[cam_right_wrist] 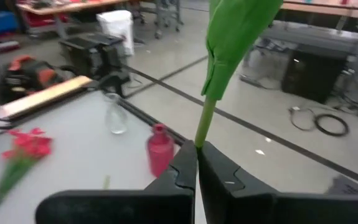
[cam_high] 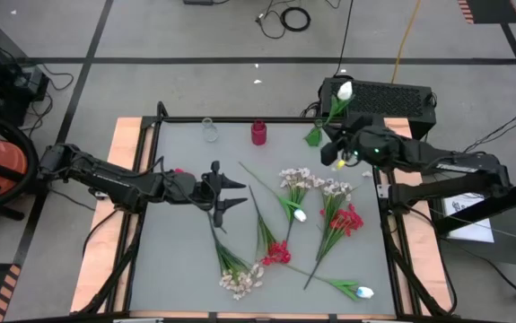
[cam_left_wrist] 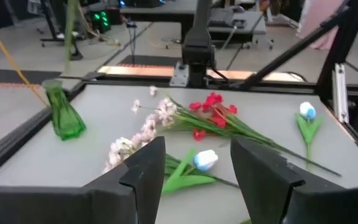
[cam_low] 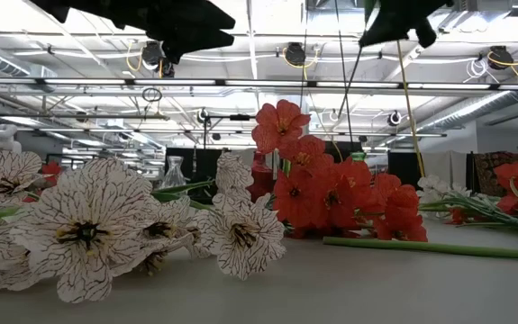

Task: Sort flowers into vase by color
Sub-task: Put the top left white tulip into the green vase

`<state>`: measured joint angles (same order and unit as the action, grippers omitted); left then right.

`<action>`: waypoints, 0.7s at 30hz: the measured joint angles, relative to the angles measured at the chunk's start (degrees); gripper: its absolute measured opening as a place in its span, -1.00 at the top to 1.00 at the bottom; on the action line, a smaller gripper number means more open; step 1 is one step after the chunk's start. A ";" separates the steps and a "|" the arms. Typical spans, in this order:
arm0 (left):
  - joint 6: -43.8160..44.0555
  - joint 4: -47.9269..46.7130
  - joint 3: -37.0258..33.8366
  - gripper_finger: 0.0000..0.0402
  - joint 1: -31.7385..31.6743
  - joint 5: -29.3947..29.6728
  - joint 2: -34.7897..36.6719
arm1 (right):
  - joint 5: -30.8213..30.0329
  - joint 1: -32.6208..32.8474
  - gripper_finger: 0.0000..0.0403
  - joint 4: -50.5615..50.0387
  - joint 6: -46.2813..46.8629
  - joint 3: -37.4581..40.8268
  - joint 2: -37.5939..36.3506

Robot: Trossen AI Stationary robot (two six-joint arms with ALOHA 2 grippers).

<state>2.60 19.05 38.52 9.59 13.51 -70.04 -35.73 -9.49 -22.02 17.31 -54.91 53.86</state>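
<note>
one white tulip (cam_high: 344, 91), right hand (cam_high: 336, 146) clamping stem

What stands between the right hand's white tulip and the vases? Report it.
The green vase does. The right hand, shut on the white tulip, holds it at the back right corner; the green vase stands between it and the red vase and clear vase. The left hand waits open at left.
</note>
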 joint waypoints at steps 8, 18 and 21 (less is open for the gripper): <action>1.55 -8.47 0.00 0.06 0.00 -0.33 -0.03 | 0.02 -7.12 1.00 -7.06 0.62 -6.69 5.36; 4.25 -10.60 0.00 0.06 0.01 -0.41 -0.07 | -0.17 -12.08 1.00 -23.20 -2.59 -22.45 17.06; 4.54 -10.64 0.00 0.06 0.01 -0.41 -0.07 | 0.69 -13.63 1.00 -23.57 -3.01 -22.43 19.69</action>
<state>7.14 8.41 38.52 9.61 13.10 -70.11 -35.04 -23.12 -45.59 14.30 -77.34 73.55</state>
